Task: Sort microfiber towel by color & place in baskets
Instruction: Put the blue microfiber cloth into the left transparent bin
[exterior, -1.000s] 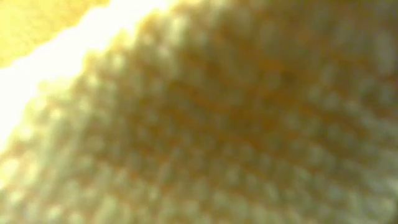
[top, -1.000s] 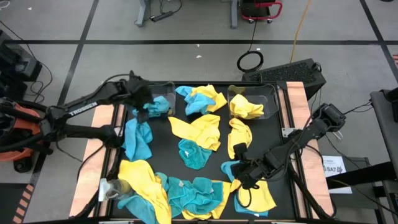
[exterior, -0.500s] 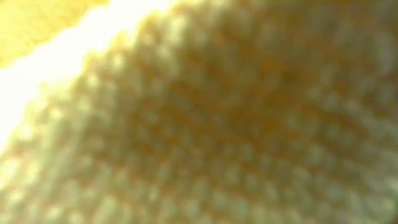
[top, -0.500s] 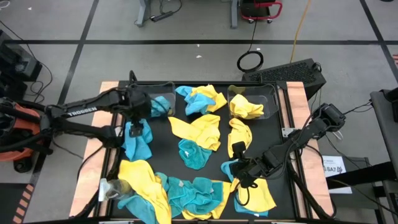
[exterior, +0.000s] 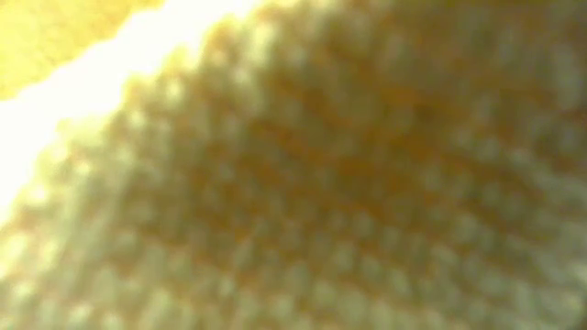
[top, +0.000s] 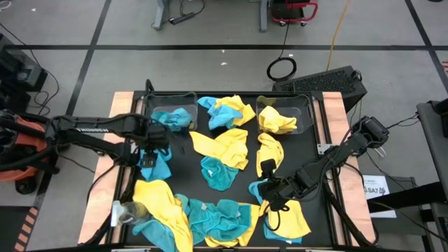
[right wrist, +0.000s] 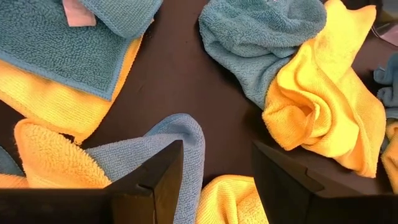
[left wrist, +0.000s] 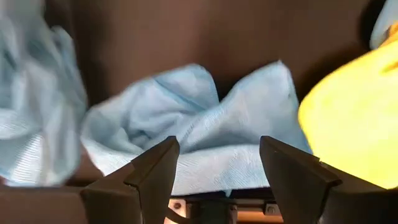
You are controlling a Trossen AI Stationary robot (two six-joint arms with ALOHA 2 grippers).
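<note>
Towels (top: 222, 148) bright yellow and teal-blue; table (top: 183, 162) black; baskets (top: 285, 105) clear; arms dark.

Crumpled yellow and teal towels (top: 222, 148) strew the mat; clear baskets (top: 283, 115) hold some.

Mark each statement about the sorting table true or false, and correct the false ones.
1. The clear plastic basket on the left holds a teal-blue towel. True.
2. The clear plastic basket on the right holds a teal-blue cloth. False: a bright yellow towel lies in it.
3. The left gripper is shut on a towel. False: it is open and holds nothing.
4. The low view shows only yellow cloth close up. True.
5. The right gripper is open above mixed towels. True.
</note>
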